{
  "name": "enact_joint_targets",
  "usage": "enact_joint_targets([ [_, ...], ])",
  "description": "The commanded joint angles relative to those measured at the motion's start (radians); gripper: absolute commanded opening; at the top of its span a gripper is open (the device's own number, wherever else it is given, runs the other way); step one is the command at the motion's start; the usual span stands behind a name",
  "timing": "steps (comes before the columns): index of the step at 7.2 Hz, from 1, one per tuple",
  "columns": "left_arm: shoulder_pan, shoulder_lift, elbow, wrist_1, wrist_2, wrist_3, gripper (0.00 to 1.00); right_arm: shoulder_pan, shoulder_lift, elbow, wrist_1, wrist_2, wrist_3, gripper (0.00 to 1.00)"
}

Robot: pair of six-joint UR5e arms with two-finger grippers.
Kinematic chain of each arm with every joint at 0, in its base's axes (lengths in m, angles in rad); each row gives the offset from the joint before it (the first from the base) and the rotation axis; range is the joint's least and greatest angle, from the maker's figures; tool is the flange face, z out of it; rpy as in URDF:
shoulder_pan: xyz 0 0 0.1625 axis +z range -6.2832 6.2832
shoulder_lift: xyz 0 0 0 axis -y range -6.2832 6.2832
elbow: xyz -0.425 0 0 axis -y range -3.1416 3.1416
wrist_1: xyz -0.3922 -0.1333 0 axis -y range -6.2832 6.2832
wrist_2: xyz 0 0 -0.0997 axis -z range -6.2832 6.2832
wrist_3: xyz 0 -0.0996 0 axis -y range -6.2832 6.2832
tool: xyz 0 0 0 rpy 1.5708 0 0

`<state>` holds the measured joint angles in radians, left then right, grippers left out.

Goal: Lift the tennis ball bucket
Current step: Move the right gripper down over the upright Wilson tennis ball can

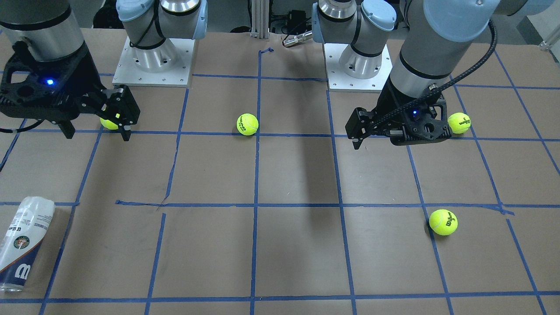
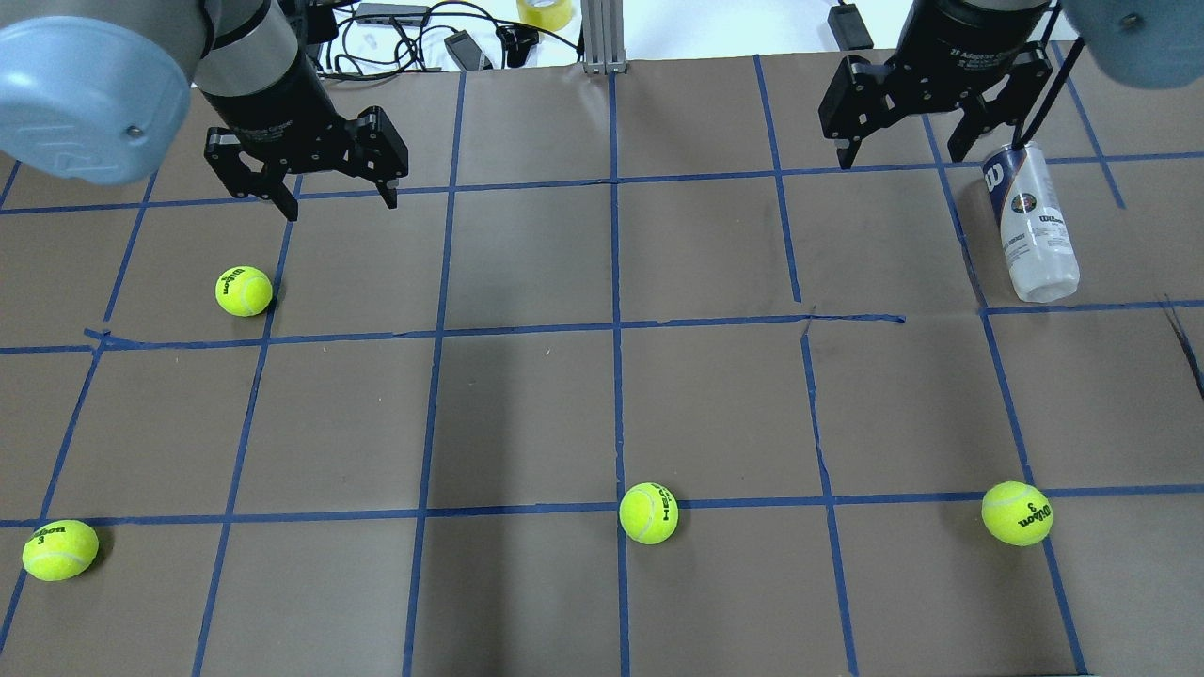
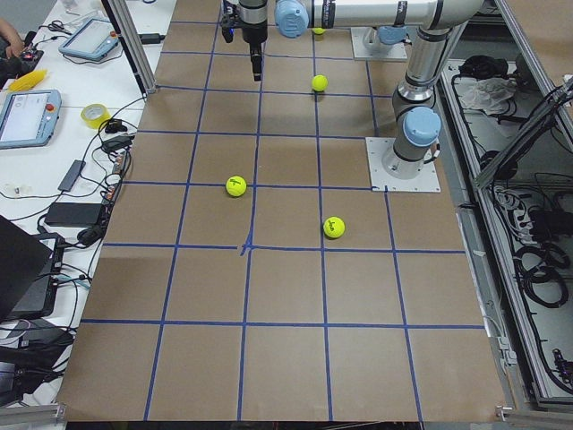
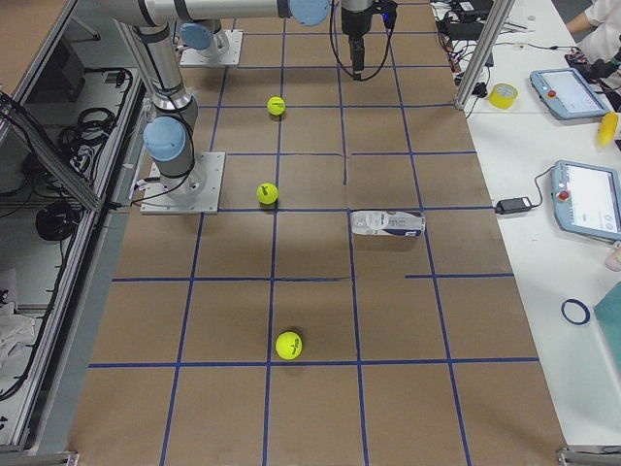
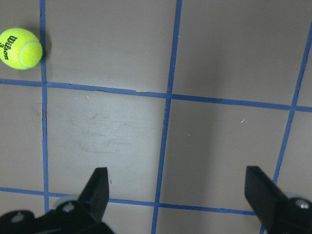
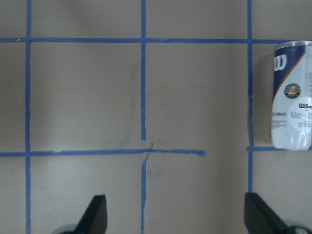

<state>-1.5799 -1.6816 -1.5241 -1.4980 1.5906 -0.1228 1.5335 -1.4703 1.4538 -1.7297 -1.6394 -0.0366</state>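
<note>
The tennis ball bucket (image 2: 1030, 221) is a clear tube with a white and navy label. It lies on its side at the table's far right, and also shows in the front view (image 1: 22, 243), the right side view (image 4: 386, 223) and the right wrist view (image 6: 292, 95). My right gripper (image 2: 903, 158) is open and empty. It hangs above the table, to the left of the tube's navy end and apart from it; it also shows in the front view (image 1: 97, 133). My left gripper (image 2: 339, 205) is open and empty, high over the far left.
Several yellow-green tennis balls lie loose on the brown, blue-taped table: one below the left gripper (image 2: 244, 291), one at the near left (image 2: 60, 549), one at the near middle (image 2: 648, 513), one at the near right (image 2: 1017, 513). Cables lie beyond the far edge.
</note>
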Motion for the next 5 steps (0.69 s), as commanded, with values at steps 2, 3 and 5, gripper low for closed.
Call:
enact_joint_targets([
  [2,0.000,0.000,-0.001,-0.002,0.000,0.000,1.00,-0.220,0.224,-0.056,-0.204,-0.010,-0.124,0.92],
  [3,0.000,0.000,-0.001,-0.002,0.002,0.000,1.00,-0.251,0.336,-0.116,-0.235,-0.014,-0.181,0.88],
  [5,0.000,0.000,-0.001,-0.002,0.002,0.000,1.00,-0.314,0.498,-0.240,-0.313,-0.007,-0.236,0.85],
])
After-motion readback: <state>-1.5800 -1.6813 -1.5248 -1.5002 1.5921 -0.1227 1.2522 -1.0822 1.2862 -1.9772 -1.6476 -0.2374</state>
